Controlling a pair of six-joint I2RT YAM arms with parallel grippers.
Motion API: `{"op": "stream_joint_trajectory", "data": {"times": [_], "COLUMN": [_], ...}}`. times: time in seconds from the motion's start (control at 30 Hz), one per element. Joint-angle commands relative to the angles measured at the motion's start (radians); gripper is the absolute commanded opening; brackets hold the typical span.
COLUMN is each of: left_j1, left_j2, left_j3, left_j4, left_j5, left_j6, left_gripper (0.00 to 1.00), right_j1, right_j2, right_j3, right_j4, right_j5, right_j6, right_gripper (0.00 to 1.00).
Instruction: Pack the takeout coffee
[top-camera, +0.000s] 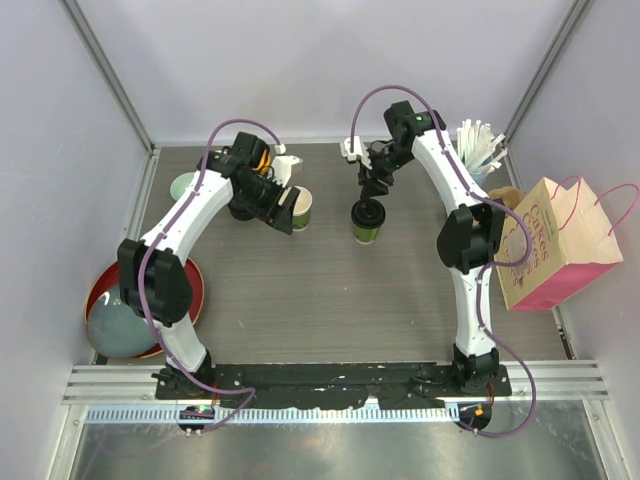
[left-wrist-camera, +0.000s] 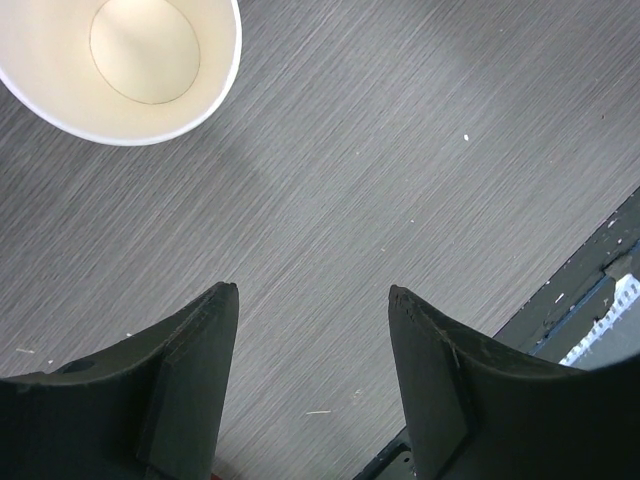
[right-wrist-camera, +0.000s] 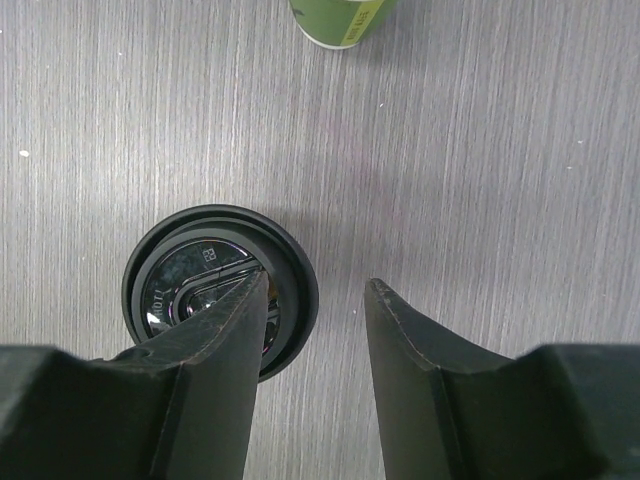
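Two dark-green paper cups stand at the back of the table. One has no lid (top-camera: 302, 207) and its white inside (left-wrist-camera: 140, 50) shows at the top left of the left wrist view. The other carries a round black lid (top-camera: 367, 213) (right-wrist-camera: 175, 262). My left gripper (top-camera: 287, 213) (left-wrist-camera: 312, 290) is open beside the lidless cup, with only table between its fingers. My right gripper (top-camera: 371, 187) (right-wrist-camera: 315, 285) hovers open just above the lidded cup. Its left finger (right-wrist-camera: 215, 340) overlaps the lid, and the gap holds nothing. The lidless cup's green side (right-wrist-camera: 345, 20) shows at the top of the right wrist view.
A pink paper bag (top-camera: 555, 245) stands at the right edge. A cup of white straws (top-camera: 480, 150) is at the back right. A pale green bowl (top-camera: 184, 186) sits at the back left, a red plate with a grey bowl (top-camera: 125, 315) at the near left.
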Motion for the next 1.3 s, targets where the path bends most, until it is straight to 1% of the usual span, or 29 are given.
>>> {"op": "stream_joint_trajectory", "data": {"times": [0.0, 0.07, 0.17, 0.5, 0.6, 0.73, 0.87, 0.97, 1.0, 1.07, 1.13, 1.17, 1.27], "left_j1": [-0.001, -0.001, -0.001, -0.001, -0.001, -0.001, 0.000, -0.001, -0.001, -0.001, -0.001, -0.001, -0.001], "left_j2": [0.004, 0.004, 0.003, 0.003, 0.001, 0.004, 0.004, 0.001, 0.001, 0.000, -0.002, -0.004, -0.005], "left_j3": [0.021, 0.021, 0.020, 0.013, 0.012, 0.013, 0.013, 0.012, 0.010, 0.009, 0.009, 0.009, 0.012], "left_j4": [-0.003, -0.004, -0.004, -0.001, -0.001, -0.001, 0.001, 0.001, -0.001, -0.001, -0.001, 0.001, 0.002], "left_j5": [0.005, 0.005, 0.006, 0.002, 0.003, 0.003, 0.002, 0.002, 0.003, 0.000, -0.004, -0.003, -0.004], "left_j6": [0.017, 0.017, 0.019, 0.023, 0.023, 0.022, 0.022, 0.023, 0.025, 0.026, 0.026, 0.025, 0.023], "left_gripper": [0.65, 0.65, 0.64, 0.64, 0.63, 0.63, 0.63, 0.63, 0.63, 0.63, 0.63, 0.63, 0.63], "right_j1": [0.004, 0.004, 0.003, 0.004, 0.004, 0.012, 0.012, 0.012, 0.012, 0.011, 0.012, 0.011, 0.012], "right_j2": [0.017, 0.022, 0.034, 0.036, 0.019, -0.023, -0.034, -0.024, -0.026, -0.033, -0.063, -0.078, -0.150], "right_j3": [0.030, 0.025, 0.031, -0.002, -0.025, -0.099, -0.118, -0.110, -0.110, -0.121, -0.153, -0.173, -0.252], "right_j4": [-0.088, -0.088, -0.088, -0.103, -0.111, -0.105, -0.090, -0.087, -0.085, -0.082, -0.044, -0.019, 0.128], "right_j5": [0.001, 0.004, 0.010, 0.015, 0.013, 0.025, 0.026, 0.024, 0.022, 0.024, 0.038, 0.044, 0.090], "right_j6": [-0.033, -0.037, -0.035, -0.044, -0.050, -0.061, -0.055, -0.040, -0.035, -0.021, 0.011, 0.060, 0.190], "right_gripper": [0.49, 0.47, 0.42, 0.41, 0.41, 0.41, 0.40, 0.32, 0.28, 0.25, 0.20, 0.19, 0.10]}}
